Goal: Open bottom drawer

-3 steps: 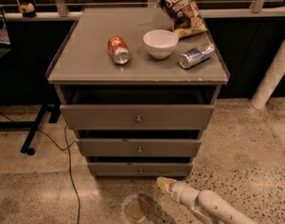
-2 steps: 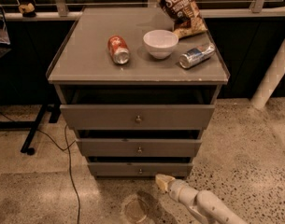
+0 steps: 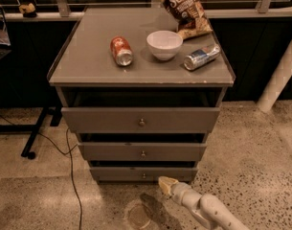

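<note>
Here, the gripper [image 3: 166,182] is seen low near the floor, at the foot of a grey cabinet [image 3: 88,56], just beside the right part of the bottom drawer [image 3: 117,175] and to the right of its small round knob [image 3: 143,176]. Whether the drawer front is touched cannot be told, but the gripper is closed. The pale arm [image 3: 207,211] is cut off at the lower edge. The bottom drawer is the lowest of three, its shallow front partly shadowed by the drawer above. A red can [image 3: 121,51], a white bowl [image 3: 164,44] and a silver can [image 3: 201,57] are laid on top; a snack bag [image 3: 184,8] is cropped by the upper edge.
</note>
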